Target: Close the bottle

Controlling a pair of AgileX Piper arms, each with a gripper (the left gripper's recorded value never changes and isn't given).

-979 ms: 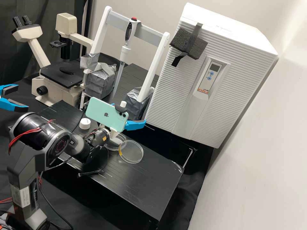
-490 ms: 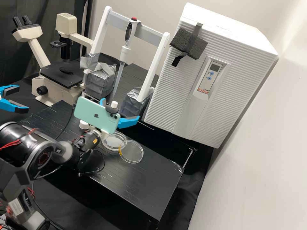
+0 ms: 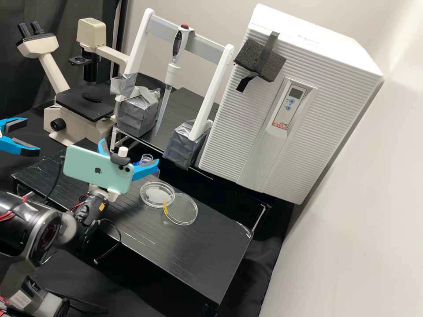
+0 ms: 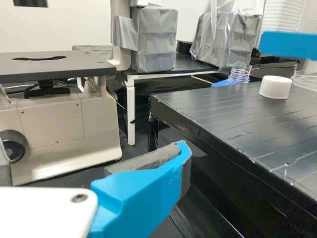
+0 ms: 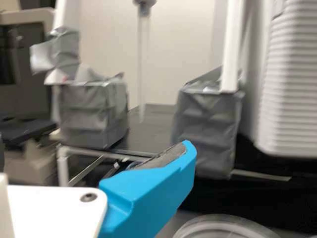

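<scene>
The bottle (image 3: 146, 157) is standing just behind the back edge of the black bench (image 3: 198, 246), and its mouth is open. The cap (image 4: 276, 87) is lying flat on the bench near the bottle, and the two are not touching.

The right gripper (image 3: 129, 153) is hanging low over this spot. Its fingers are spread wide and are holding nothing. One blue finger (image 3: 147, 168) is sitting just in front of the bottle and is covering its lower part, so I cannot tell if they are touching. From the left wrist, the bottle and cap are showing between the two blue tips, but I cannot tell how far apart they really are.

A green phone (image 3: 94, 169) is riding on the right arm and is hiding the middle of that gripper. Two round dishes (image 3: 169, 202) are lying just to the right.

The left gripper (image 3: 15, 135) is waiting at the far left, well apart from the bottle and near the microscope (image 3: 75, 110). It is wide open and holding nothing, and the edge of the high view is cutting off its arm.
</scene>
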